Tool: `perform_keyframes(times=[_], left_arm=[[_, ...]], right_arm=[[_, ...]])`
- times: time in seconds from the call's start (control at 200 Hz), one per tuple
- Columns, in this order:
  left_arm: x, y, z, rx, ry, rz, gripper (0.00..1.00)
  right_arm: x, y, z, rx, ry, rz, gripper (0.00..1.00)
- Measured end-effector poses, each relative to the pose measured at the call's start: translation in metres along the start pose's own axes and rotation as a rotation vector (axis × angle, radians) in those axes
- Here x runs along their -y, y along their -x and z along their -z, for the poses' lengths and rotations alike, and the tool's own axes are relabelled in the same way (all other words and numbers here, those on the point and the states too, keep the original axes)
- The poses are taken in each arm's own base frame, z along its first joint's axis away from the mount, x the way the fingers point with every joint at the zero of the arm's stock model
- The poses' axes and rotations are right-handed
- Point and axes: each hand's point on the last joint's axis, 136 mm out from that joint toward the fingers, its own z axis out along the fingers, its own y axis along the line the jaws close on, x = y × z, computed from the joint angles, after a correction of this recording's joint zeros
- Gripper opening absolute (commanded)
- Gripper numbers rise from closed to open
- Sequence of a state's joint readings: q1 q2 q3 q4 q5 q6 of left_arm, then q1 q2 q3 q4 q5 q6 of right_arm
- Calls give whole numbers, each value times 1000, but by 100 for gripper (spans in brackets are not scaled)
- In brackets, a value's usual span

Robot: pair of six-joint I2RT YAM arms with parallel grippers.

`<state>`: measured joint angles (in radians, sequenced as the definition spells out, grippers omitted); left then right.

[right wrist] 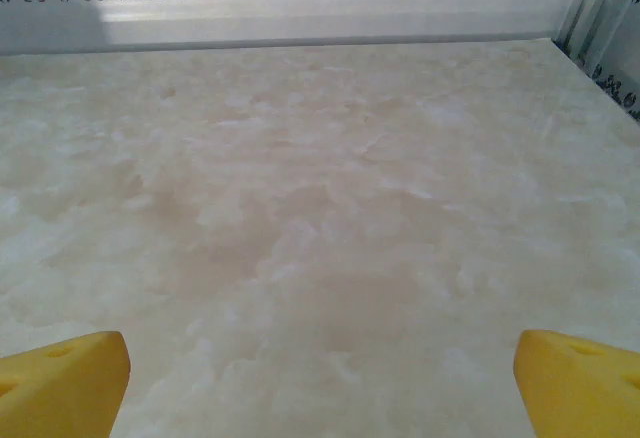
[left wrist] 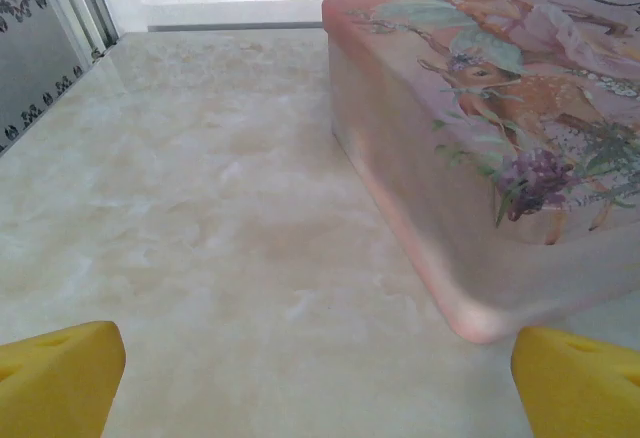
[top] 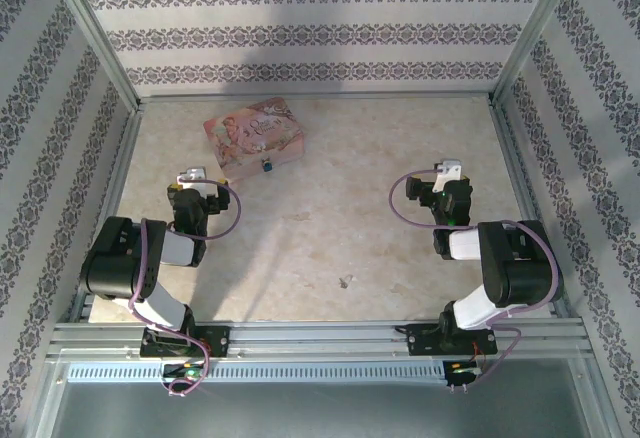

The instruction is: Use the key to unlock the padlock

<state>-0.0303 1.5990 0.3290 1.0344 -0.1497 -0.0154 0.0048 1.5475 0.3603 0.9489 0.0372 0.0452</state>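
Table (top: 330, 218): bearing everything, with the arm bases bolted at 6 o'clock.
Pink box (top: 255, 135): sitting closed at 11 o'clock, contents hidden.
Left gripper (top: 192, 174): gaping wide and holding nothing, hovering at the box's 7 o'clock, likely to steady it.
Right gripper (top: 452, 170): spreading fully and gripping nothing, at 3 o'clock, well apart.
Padlock (top: 267, 166): hanging against the box's front edge at its 5 o'clock, probably securing the lid.
Speck (top: 345, 281): lying towards 6 o'clock, possibly the key, too small to tell.
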Motion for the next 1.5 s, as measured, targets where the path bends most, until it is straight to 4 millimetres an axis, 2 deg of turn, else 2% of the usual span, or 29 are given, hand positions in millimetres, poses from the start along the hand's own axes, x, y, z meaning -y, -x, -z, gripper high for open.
perform_keyframes(times=[0.815,0.939,1.049,1.084,1.144,1.274,1.369,1.434,1.499], left_arm=[[1,4,-3,2,0,0,99],[-1,-2,8,24,-5,5,99],[-5,-8,25,29,-5,6,99],[-6,-2,30,45,-7,9,99],[-6,19,39,97,-13,21,99],[-10,85,64,241,-25,90,99],[-14,131,89,341,-42,156,99],[-17,150,107,388,-56,202,99],[-19,156,121,401,-70,244,99]], right_arm=[[0,-1,0,-4,0,0,98],[0,2,2,-5,-1,0,98],[0,14,10,15,-3,-1,98],[0,18,12,17,-3,-2,98],[1,27,17,21,-8,-11,98],[2,45,30,14,-14,-57,99],[-6,53,43,-27,4,-81,98],[-12,59,52,-62,31,-104,98],[-21,68,61,-92,67,-136,98]])
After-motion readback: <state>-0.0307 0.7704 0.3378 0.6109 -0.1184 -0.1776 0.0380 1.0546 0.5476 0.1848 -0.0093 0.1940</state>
